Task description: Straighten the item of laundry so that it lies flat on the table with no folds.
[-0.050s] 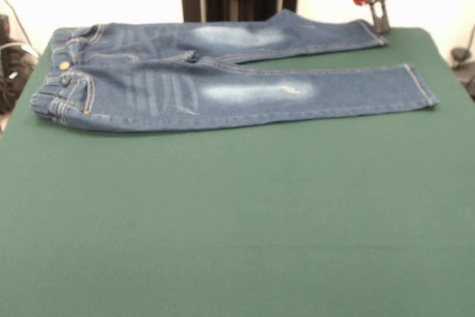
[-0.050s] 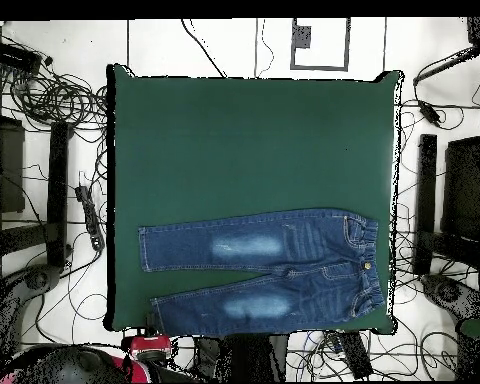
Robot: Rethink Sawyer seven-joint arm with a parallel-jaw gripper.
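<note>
Blue denim jeans [image 1: 223, 76] with pale thigh patches lie spread at the green felt desk's [image 1: 237, 220] far edge; a red-and-black claw [image 1: 380, 16] hangs by one hem, grip state unclear. From overhead, jeans [image 2: 274, 268] lie flat; cables [image 2: 44, 95] surround the desk [image 2: 254, 140].

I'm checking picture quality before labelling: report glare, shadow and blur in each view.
Front view: backdrop behind the table is washed out white; the jeans look soft, stitching smeared; a thin shadow under their near edge. Overhead view: floor glares white; jeans crisper; the gripper is blurred.
</note>
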